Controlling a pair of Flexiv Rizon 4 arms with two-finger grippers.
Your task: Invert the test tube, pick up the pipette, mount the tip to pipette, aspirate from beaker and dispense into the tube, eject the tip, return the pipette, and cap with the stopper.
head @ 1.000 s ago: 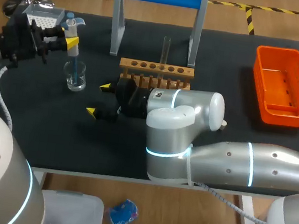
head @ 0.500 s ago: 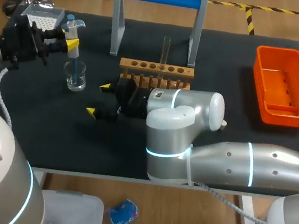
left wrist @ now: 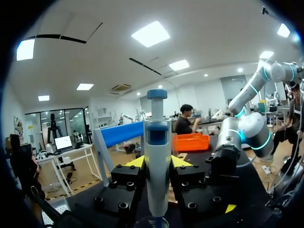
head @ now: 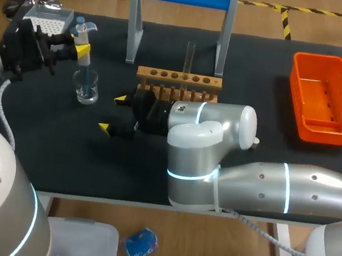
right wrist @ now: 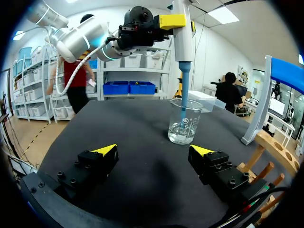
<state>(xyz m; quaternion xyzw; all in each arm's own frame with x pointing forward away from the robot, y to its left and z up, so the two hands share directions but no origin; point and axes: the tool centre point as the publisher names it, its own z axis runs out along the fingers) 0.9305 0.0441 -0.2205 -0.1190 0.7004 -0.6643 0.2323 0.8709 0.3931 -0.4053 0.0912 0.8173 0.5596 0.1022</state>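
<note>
Almost nothing has moved over the last second. At most, the left arm's wrist and cable are shifted a touch at the left edge of the frame, while the pipette (head: 84, 58) is kept in the same spot. It is clamped upright between the fingers of the left gripper (head: 79, 44), in the upper left of the frame. Its blue tip (head: 86, 80) is dipped into the beaker (head: 86, 94), which stands on the table (head: 59, 150) directly below.

The right gripper (head: 113, 113) is held left of centre, its jaws spread wide with nothing between them. It is close in front of the wooden rack (head: 178, 77), where the test tube (head: 189, 57) is stood upright.

Only a shallow pool of liquid is seen in the beaker, so air could be drawn in if the tip is lifted too early. The beaker could be tipped over if the pipette is pulled away sideways. Drops could be shaken loose on the way across, or the narrow tube mouth missed.
</note>
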